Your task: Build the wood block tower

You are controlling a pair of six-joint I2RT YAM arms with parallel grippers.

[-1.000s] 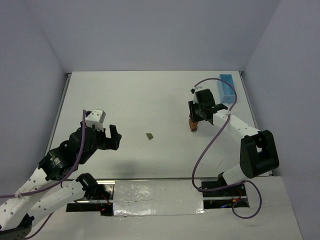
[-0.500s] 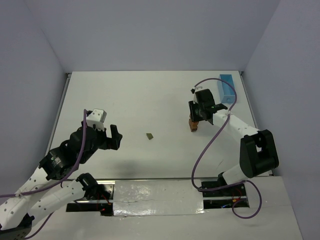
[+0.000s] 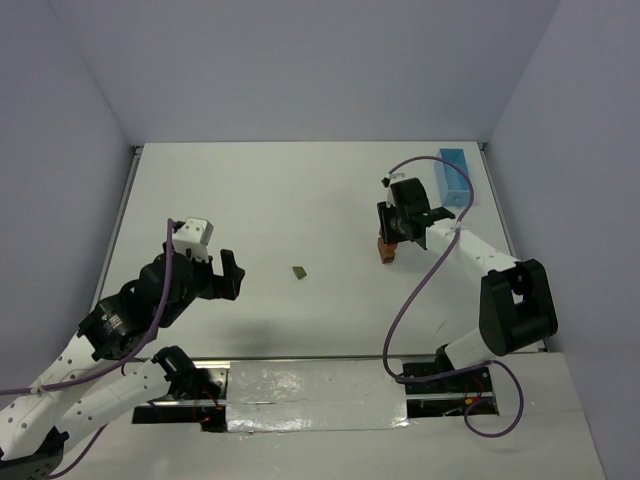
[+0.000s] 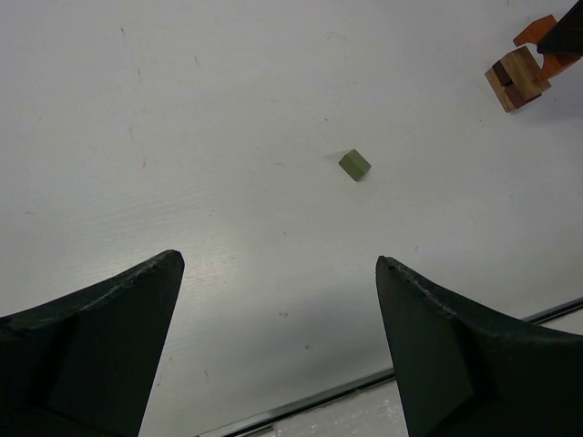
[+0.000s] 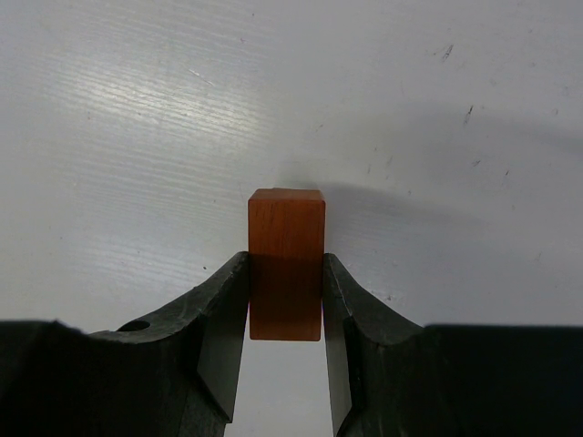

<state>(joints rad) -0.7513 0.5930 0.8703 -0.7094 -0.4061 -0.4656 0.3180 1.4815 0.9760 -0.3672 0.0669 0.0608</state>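
My right gripper (image 5: 285, 300) is shut on an orange wood block (image 5: 286, 262), both pads flat against its sides. In the top view the right gripper (image 3: 397, 232) hangs over the small stack of blocks (image 3: 386, 249) at right centre. The left wrist view shows that stack as a tan and brown block (image 4: 516, 78) with the orange block (image 4: 541, 41) beside it under the right fingers. A lone olive-green block (image 3: 299, 271) lies mid-table, also seen in the left wrist view (image 4: 354, 165). My left gripper (image 3: 224, 270) is open and empty, well left of the green block.
A light blue rectangular tray (image 3: 455, 177) stands at the back right, close behind the right arm. The table's near edge with a metal strip (image 4: 364, 382) runs just below the left fingers. Grey walls close the table on three sides.
The left arm has not moved. The right gripper stays shut on the orange block at the stack.
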